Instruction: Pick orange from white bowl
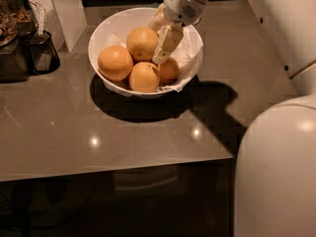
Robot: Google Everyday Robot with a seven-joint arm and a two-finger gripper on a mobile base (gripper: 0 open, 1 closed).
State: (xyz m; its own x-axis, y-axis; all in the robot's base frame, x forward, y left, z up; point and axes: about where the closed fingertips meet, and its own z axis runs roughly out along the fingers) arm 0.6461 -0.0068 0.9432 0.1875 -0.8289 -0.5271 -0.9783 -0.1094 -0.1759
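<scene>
My gripper (165, 39) hangs over the right half of the white bowl (106, 26), reaching in from the upper right on its white wrist. It sits just beside the orange (141, 42), at that fruit's right edge, and its lower end points down between the orange and a smaller orange (170, 71) near the right wall. The gripper stands part open; I cannot tell whether it touches the fruit.

The orange is the pale, yellow-orange one at the back of the bowl, resting on the others. A deeper-orange fruit (114, 62) lies to its left and another orange (143, 77) sits at the front. Crinkled white paper (190, 58) lines the bowl's right side.

The bowl stands on the grey table (74, 132) and throws a dark shadow toward the front and right. At the table's left edge is a dark cup (43, 53) beside a dark appliance (11, 43). My white body (276, 177) fills the lower right.
</scene>
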